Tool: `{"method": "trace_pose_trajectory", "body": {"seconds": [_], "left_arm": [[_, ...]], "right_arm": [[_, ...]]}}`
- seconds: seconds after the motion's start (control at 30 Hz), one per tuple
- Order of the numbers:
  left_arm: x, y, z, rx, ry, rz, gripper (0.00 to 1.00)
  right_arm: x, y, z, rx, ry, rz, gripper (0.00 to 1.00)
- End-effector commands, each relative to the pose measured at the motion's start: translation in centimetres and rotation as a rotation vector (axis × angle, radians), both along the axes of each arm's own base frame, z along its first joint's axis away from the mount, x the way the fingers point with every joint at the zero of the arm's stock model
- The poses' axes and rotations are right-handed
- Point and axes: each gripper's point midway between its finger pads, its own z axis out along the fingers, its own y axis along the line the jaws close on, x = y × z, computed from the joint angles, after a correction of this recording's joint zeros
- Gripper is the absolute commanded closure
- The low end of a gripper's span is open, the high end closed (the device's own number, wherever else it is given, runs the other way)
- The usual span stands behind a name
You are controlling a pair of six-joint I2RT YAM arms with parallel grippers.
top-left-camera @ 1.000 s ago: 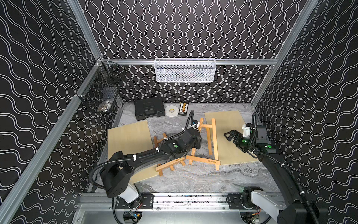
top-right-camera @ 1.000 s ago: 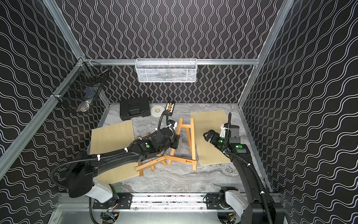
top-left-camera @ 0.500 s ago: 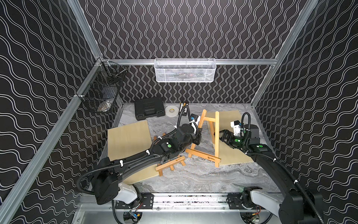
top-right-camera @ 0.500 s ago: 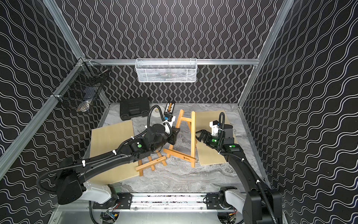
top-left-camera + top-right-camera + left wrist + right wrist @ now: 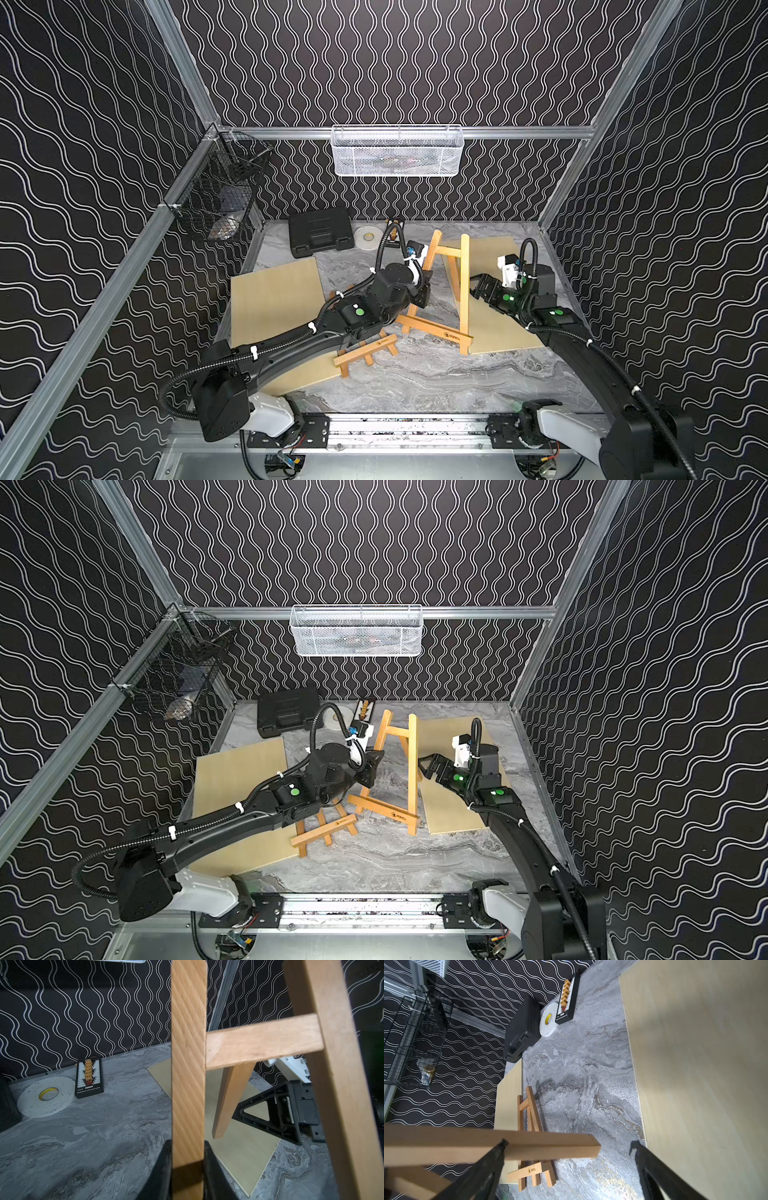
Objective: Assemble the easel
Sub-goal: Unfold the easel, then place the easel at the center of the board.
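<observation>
A grey marble tabletop (image 5: 415, 374) fills the cell floor. Two plywood sheets lie on it, the left board (image 5: 274, 299) along the left edge and the right board (image 5: 490, 334) along the right edge. Up on the back rail hangs a white wire basket (image 5: 397, 151), and a black wire basket (image 5: 220, 195) hangs off the left rail.

Now the main piece: the larger easel (image 5: 464, 291) is raised on end mid-tabletop, between the boards. Its top points to the far edge and its ledge to the near edge, and its right leg crosses the right board's left edge. A smaller easel (image 5: 365, 351) lies flat just beside it, across the near right corner of the left board and partly under the left arm. A black case (image 5: 320, 232) sits at the far edge, left of centre.

The left gripper (image 5: 419, 289) is clamped on the larger easel's left leg; the left wrist view shows a finger (image 5: 164, 1167) pressed to each side of the wood. The right gripper (image 5: 474, 288) has its jaws spread wide, holding nothing, close in behind the easel. In the right wrist view a wooden bar end sits between its fingers, though whether either one touches it is hard to say.

A tape roll (image 5: 367, 237) lies just right of the case, with a small black connector board (image 5: 89, 1078) just beside it.
</observation>
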Motion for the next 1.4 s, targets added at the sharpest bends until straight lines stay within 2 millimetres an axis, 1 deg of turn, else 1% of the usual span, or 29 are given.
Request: {"method": "trace_pose_trajectory", "body": {"seconds": [0.0,0.1,0.17,0.23,0.3,0.37,0.5,0.6,0.73,0.83,0.97,1.1,1.17,1.27,1.37], "left_arm": [[1.0,0.1,3.1,-0.096,-0.058,0.012,1.0],[1.3,0.0,3.3,-0.111,-0.048,-0.002,1.0],[1.2,-0.4,3.6,-0.127,-0.055,-0.026,1.0],[1.0,-0.7,3.7,-0.133,-0.065,-0.051,1.0],[0.8,-0.8,3.9,-0.139,-0.074,-0.064,1.0],[0.6,-0.8,4.0,-0.135,-0.085,-0.078,1.0],[0.3,-0.4,4.3,-0.128,-0.114,-0.087,1.0],[0.4,-0.2,4.1,-0.113,-0.134,-0.089,1.0],[1.1,0.0,4.1,-0.108,-0.172,-0.081,1.0],[2.5,0.0,3.8,-0.085,-0.217,-0.061,1.0],[5.1,0.4,3.1,-0.053,-0.268,-0.009,1.0],[8.3,1.0,1.1,-0.015,-0.289,0.058,1.0],[9.6,1.3,0.5,-0.019,-0.307,0.081,1.0],[11.3,1.3,-0.4,0.007,-0.354,0.114,1.0],[13.1,1.0,-1.8,0.073,-0.378,0.141,1.0]], "right_arm": [[-1.1,0.3,0.5,0.008,-0.023,0.027,0.0],[-2.2,0.9,-0.1,0.019,-0.011,0.069,0.0],[-2.4,1.2,-0.6,0.03,0.003,0.085,0.0],[-1.9,1.6,-0.8,0.047,0.013,0.096,0.0],[-1.0,1.5,-0.8,0.044,0.013,0.083,0.0],[0.0,1.1,-0.9,0.028,0.015,0.042,0.0],[1.9,-0.5,-1.0,-0.015,0.021,-0.058,0.0],[2.5,-0.9,-1.0,-0.02,0.032,-0.083,0.0],[2.5,-0.9,-0.7,-0.029,0.029,-0.075,0.0],[2.2,-1.7,-0.2,-0.039,0.012,-0.105,0.0],[2.1,-4.3,-0.1,-0.068,0.034,-0.224,0.0],[2.0,-6.0,0.0,-0.081,0.044,-0.284,0.0],[2.0,-6.6,-0.1,-0.078,0.052,-0.31,0.0],[2.3,-7.2,-0.2,-0.063,0.048,-0.331,0.0],[2.7,-7.7,-0.3,-0.053,0.06,-0.345,0.0]]}}
